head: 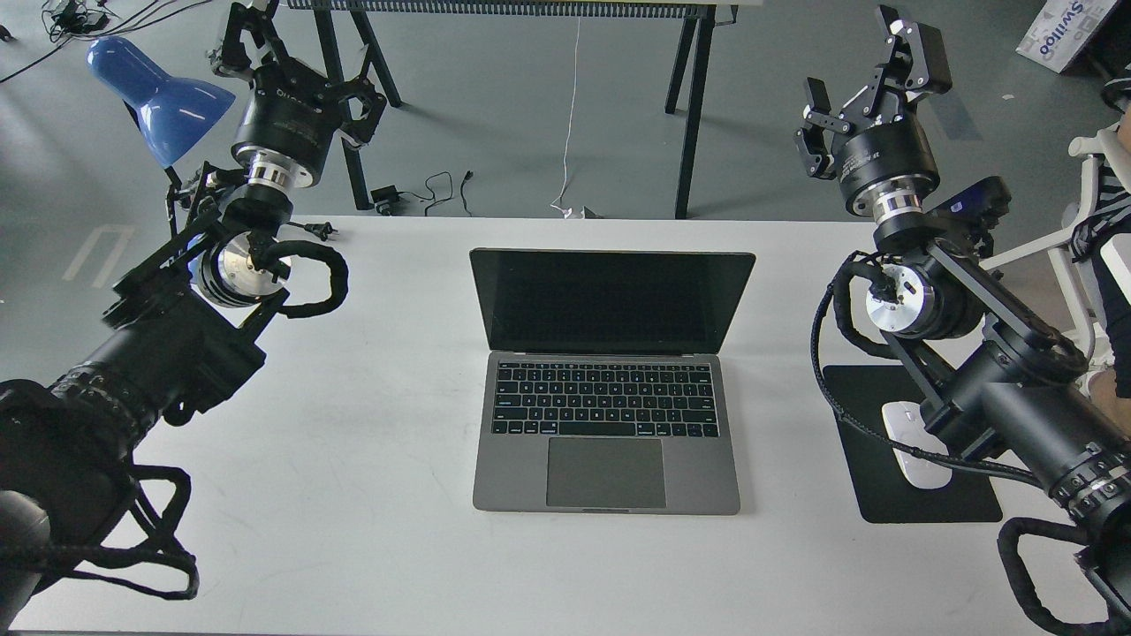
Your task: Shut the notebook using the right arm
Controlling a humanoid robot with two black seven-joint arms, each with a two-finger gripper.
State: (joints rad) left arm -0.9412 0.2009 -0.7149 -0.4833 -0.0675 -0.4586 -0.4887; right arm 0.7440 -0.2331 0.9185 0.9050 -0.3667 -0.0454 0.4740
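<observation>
Thick black forearm segments fill both lower corners, one from each side, and each arm rises toward the far edge of the white table (371,495).

At the end of the right arm (937,300), the right gripper (861,88) is raised beyond the table's far right corner, its two black fingers spread apart with nothing between them. Just below it sit a silver joint disc and a small blue-black camera module (976,196) at the wrist, with a black cable loop (835,309) hanging off the arm's inner side. Under that arm lies a black mousepad (919,495) bearing a white mouse (910,446), partly hidden by the arm.

Left of the mousepad, in the middle of the table, the notebook (610,415) stands open, a space-grey laptop with black keys, a large trackpad and a dark screen tilted back away from the camera. It is well apart from both grippers.

Over the far left corner, the left gripper (256,40) is raised too, its two black fingers spread wide apart with nothing between them. A blue desk lamp (159,97) stands just beside it.
</observation>
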